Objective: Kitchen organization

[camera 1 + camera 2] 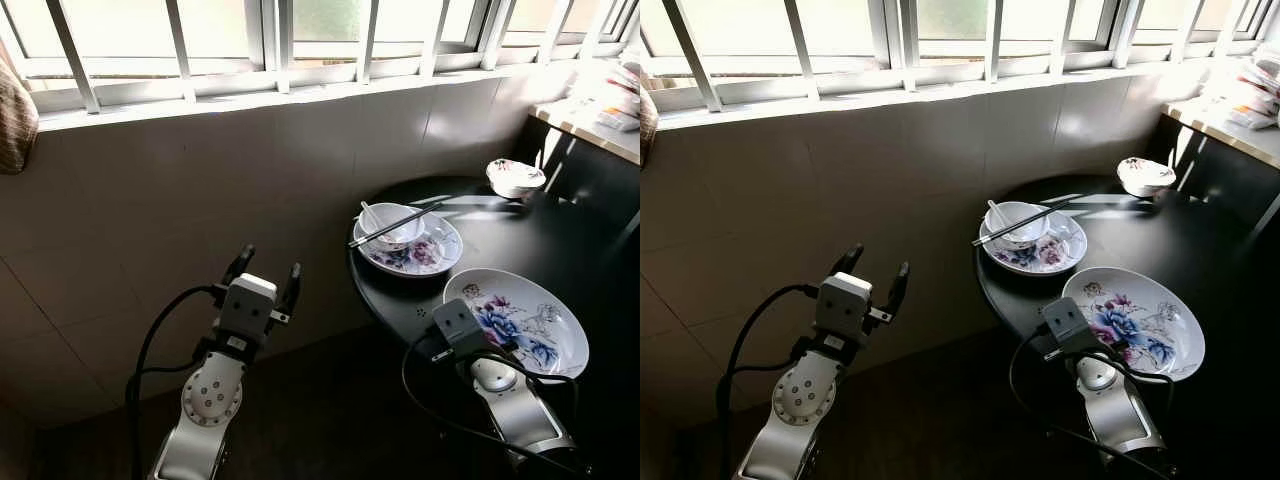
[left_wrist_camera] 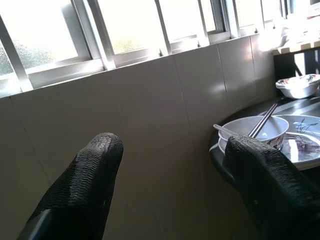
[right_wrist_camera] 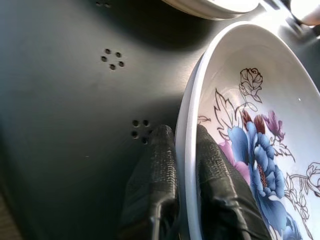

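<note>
A large white plate with blue and purple flowers point(image 1: 520, 322) lies at the near edge of the round black table point(image 1: 520, 245). My right gripper point(image 3: 185, 137) is shut on its near rim, one finger point(image 3: 162, 150) under the rim and one inside the plate point(image 3: 215, 165). Farther back a smaller flowered plate point(image 1: 425, 255) carries a white bowl point(image 1: 392, 225) with a spoon and chopsticks point(image 1: 395, 225) across it. A small flowered bowl point(image 1: 515, 177) stands at the table's far side. My left gripper point(image 1: 265, 275) is open, raised in front of the tiled wall, left of the table.
A tiled wall point(image 1: 200, 200) under a barred window point(image 1: 250, 40) runs behind the table. A pale counter point(image 1: 590, 115) with packets sits at the far right. Dark floor lies below between my arms. A brown cloth point(image 1: 15, 115) hangs at the left edge.
</note>
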`<state>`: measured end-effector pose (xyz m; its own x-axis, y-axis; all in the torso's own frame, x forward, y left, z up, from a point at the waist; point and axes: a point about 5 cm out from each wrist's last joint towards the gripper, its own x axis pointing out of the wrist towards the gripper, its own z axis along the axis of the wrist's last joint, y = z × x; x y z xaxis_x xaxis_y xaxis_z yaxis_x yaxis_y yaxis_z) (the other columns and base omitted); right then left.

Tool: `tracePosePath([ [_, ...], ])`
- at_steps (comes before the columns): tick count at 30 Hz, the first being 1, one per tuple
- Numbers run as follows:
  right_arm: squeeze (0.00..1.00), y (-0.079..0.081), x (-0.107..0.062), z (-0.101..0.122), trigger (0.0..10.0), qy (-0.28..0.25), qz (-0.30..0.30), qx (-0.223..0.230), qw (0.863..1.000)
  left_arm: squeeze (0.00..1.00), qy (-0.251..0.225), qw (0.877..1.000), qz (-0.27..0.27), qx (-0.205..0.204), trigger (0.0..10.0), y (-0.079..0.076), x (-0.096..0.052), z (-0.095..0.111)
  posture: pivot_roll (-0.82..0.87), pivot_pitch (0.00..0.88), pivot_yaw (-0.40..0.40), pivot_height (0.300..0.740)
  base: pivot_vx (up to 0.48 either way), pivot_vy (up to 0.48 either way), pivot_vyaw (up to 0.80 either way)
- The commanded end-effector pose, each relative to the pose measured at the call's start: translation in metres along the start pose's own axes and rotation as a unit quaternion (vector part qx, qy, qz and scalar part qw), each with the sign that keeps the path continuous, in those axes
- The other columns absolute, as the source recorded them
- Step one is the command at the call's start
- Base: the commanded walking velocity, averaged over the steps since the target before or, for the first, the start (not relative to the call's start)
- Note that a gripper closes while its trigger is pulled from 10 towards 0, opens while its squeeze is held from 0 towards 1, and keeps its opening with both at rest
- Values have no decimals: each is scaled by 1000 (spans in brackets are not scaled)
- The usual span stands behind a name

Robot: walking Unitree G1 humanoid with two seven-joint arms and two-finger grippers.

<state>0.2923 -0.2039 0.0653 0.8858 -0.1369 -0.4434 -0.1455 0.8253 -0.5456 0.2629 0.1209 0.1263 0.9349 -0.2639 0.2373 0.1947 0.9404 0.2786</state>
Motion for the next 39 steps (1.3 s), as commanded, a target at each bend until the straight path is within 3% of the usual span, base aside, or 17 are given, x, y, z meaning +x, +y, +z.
tracePosePath([
  [1, 0, -20, -1, 6, 0, -31, -77, -32, 996, 0, 11, 1000, -2, 2, 10000, -1, 1, -4, 3, 0, -47, 740, 0, 0, 0],
  [8, 0, -39, -7, 25, 0, -94, -156, -51, 982, 0, 12, 1000, -3, 1, 10000, -2, 1, -5, 0, 0, -44, 740, 0, 0, 0],
  [10, 0, -44, -12, 41, 0, -147, -178, -62, 971, 0, 14, 1000, -3, 1, 10000, -1, 1, -5, -2, 0, -43, 740, 0, 0, 0],
  [11, 0, -45, -16, 53, 0, -186, -188, -93, 960, 0, 15, 1000, -2, 1, 10000, -1, 1, -6, -4, 0, -43, 740, 0, 0, 800],
  [13, 0, -42, -18, 58, 0, -203, -184, -123, 954, 0, 16, 1000, -1, 1, 10000, -1, 1, -6, -3, 0, -46, 740, 0, 0, 800],
  [16, 0, -37, -22, 67, 0, -240, -177, -130, 946, 0, 16, 1000, 3, 1, 10000, -1, 0, -6, -3, 0, -47, 740, 0, 0, 800],
  [18, 0, -32, -28, 80, 0, -291, -171, -153, 929, 0, 19, 1000, 9, 1, 10000, 1, 0, -7, 0, 0, -49, 740, 0, 0, 800],
  [19, 0, -32, -28, 80, 0, -291, -171, -153, 929, 0, 19, 1000, 9, 1, 10000, 1, 0, -7, 0, 0, -49, 740, 0, 0, 800],
  [21, 0, -19, -37, 94, 0, -354, -144, -167, 909, 0, 21, 1000, 18, -1, 10000, 4, -1, -9, 2, 0, -51, 740, 0, 0, 800],
  [22, 0, -19, -37, 94, 0, -354, -144, -167, 909, 0, 21, 1000, 18, -1, 10000, 4, -1, -9, 2, 0, -51, 740, 0, 0, 800],
  [24, 0, -10, -41, 99, 0, -385, -122, -187, 895, 0, 22, 1000, 21, -1, 10000, 6, -1, -9, 4, 0, -51, 740, 0, 0, 800],
  [33, 0, 17, -50, 98, 0, -429, -31, -172, 886, 0, 22, 999, 33, 8, 10000, 12, -2, -9, 6, 0, -51, 740, 0, 0, 800],
  [39, 0, 20, -49, 94, 0, -429, -12, -160, 889, 0, 22, 999, 36, 9, 10000, 14, -1, -9, 5, 0, -49, 740, 0, 0, 800],
])
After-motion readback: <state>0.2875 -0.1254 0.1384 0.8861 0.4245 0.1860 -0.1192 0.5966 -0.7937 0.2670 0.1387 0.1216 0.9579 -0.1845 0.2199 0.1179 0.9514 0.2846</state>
